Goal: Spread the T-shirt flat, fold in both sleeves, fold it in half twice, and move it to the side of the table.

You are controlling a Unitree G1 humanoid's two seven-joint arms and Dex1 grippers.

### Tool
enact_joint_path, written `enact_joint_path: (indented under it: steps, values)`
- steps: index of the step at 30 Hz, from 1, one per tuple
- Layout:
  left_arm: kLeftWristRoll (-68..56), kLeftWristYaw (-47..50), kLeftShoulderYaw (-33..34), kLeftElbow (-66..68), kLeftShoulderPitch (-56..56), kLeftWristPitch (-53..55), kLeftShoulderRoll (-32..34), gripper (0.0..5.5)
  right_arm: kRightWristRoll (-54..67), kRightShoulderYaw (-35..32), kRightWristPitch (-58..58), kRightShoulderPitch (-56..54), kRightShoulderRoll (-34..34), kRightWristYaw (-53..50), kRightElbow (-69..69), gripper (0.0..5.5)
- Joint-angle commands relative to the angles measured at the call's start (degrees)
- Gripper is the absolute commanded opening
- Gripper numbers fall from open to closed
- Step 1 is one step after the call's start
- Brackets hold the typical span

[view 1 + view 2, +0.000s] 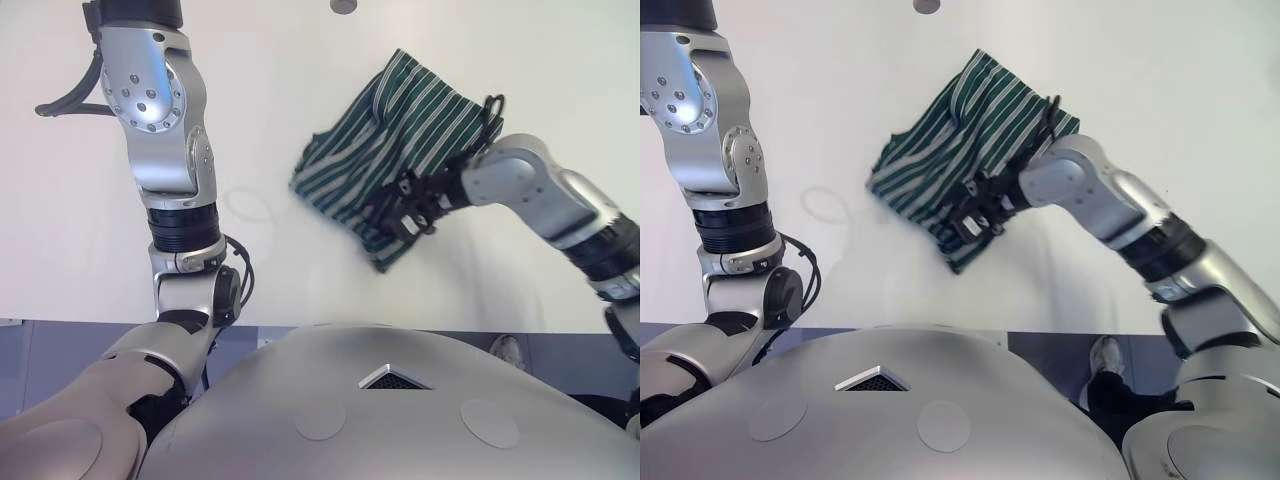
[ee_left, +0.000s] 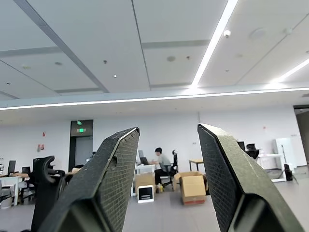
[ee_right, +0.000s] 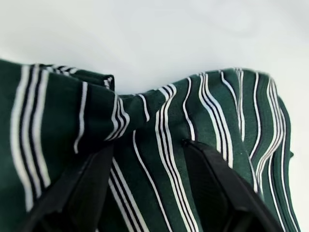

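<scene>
T-shirt (image 1: 395,140), dark green with thin white stripes, lies in a folded, rumpled bundle on the white table (image 1: 300,285), and the right gripper (image 1: 405,215) sits at the bundle's near corner, with most of the cloth spreading away from its fingertips toward the far side of the table. From the head views the whole outline of the bundle can be taken in: a roughly four-sided packet turned at an angle, one corner under the gripper and the right forearm crossing its near right edge. The right wrist view gives what those views cannot: the two black fingers (image 3: 219,191) stand parted, not clenched, both laid against the striped fabric, with a raised fold of cloth running between them and bare table beyond the shirt's edge. The left arm is raised well apart from the shirt, on the other side of the table from it. Its own camera looks out past the left gripper (image 2: 166,128) into the room: the two ribbed dark fingers (image 2: 113,169) are spread with nothing between them, under long ceiling light strips (image 2: 212,43) and with cardboard boxes (image 2: 193,186) far beyond the fingertips.
</scene>
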Motion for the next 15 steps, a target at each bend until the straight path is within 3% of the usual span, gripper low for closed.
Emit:
enact_joint_path:
  steps: [1, 5, 11, 15]
  values:
    - [-2.08, -8.47, -5.34, -0.55, 1.1, 2.03, 2.08, 2.22, -6.61, -0.24, -13.18, 4.65, -10.01, 4.32, 3.31, 2.65]
    - [-3.16, -16.67, -10.47, -4.25, 4.65, 3.46, 4.65, 2.22, -7.8, -4.83, -24.7, 5.48, -16.96, 3.67, 6.25, 2.65]
    - [2.72, -34.92, -20.89, -9.12, 17.73, -3.61, 20.15, 2.22, 13.03, -19.2, -41.21, 2.8, -9.51, -8.43, 12.37, 2.65]
    - [11.55, -39.23, -26.16, -2.29, 24.43, -19.51, 27.79, 2.47, 9.78, -27.37, -57.14, 6.9, -11.09, -12.47, 32.21, 2.68]
